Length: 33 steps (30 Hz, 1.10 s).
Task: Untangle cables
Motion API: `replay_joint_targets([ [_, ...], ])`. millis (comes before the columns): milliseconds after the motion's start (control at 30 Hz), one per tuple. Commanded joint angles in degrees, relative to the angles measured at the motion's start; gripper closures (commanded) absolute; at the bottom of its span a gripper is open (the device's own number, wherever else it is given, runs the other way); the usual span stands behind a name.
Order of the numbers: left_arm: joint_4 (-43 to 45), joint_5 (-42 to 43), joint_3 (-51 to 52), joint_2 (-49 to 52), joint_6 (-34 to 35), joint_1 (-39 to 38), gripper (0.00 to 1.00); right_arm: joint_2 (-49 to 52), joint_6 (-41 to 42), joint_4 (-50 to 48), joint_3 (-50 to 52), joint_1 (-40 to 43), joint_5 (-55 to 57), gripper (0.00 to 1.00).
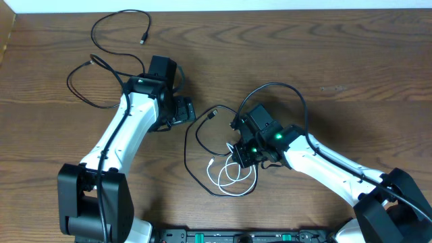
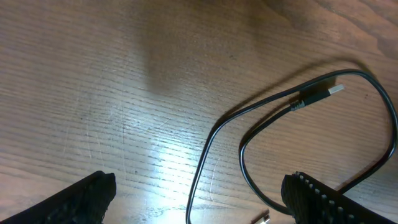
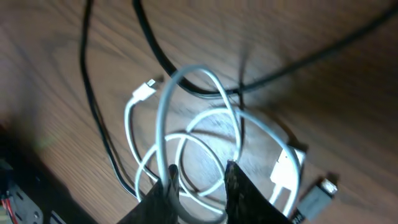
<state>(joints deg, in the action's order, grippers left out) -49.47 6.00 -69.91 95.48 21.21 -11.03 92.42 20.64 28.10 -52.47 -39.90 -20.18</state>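
Observation:
A white cable [image 1: 229,179] lies coiled on the table, crossed by a thin black cable [image 1: 190,145] whose plug [image 1: 212,113] points up-right. My right gripper [image 1: 241,156] is down on the top of the white coil. In the right wrist view its fingers [image 3: 239,186] are drawn close around white cable [image 3: 186,71] strands, one rising along the left finger. A second black cable [image 1: 115,17] lies apart at the top left. My left gripper [image 1: 191,110] is open above the wood; its view shows the black cable [image 2: 214,134] and plug [image 2: 323,93] between the spread jaws [image 2: 199,199].
The right arm's own thick black cable [image 1: 283,86] arches over the table behind the right gripper. A white plug [image 3: 286,171] and a grey-tipped plug [image 3: 317,196] lie just right of the right fingers. A black rail [image 1: 243,236] runs along the front edge.

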Motion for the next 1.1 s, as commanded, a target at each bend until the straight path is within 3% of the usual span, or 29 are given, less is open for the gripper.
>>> replay_joint_targets([
  [0, -0.2, -0.7, -0.04, -0.11, 0.52, 0.09, 0.1, -0.28, -0.55, -1.42, -0.15, -0.37, -2.54, 0.98],
  [233, -1.55, -0.46, -0.04, -0.11, 0.5, 0.09, 0.09, -2.93, -0.5, 2.38, -4.9, 1.38, -9.38, 0.99],
  [467, -1.49, -0.48, -0.04, -0.11, 0.52, 0.09, 0.09, -15.74, -0.11, 13.79, -17.97, 5.99, -10.19, 0.99],
  [667, -2.14, 0.35, -0.04, -0.11, 0.46, 0.09, 0.09, -28.09, 0.13, 13.7, -24.74, 9.25, -5.35, 0.99],
  [833, -0.48, 13.42, -0.11, -0.31, -7.15, 0.11, 0.09, -37.66, 6.05, 15.58, -24.87, 9.7, 11.69, 0.99],
  [933, 0.33, 20.65, -0.87, -1.18, -10.05, 0.09, 0.09, -39.45, 6.58, 18.29, -24.87, 9.68, 12.72, 0.99],
  [1067, 1.29, 23.85, -2.36, -3.74, -8.98, 0.09, 0.09, -39.21, 6.58, 20.76, -24.46, 9.57, 10.14, 0.99],
])
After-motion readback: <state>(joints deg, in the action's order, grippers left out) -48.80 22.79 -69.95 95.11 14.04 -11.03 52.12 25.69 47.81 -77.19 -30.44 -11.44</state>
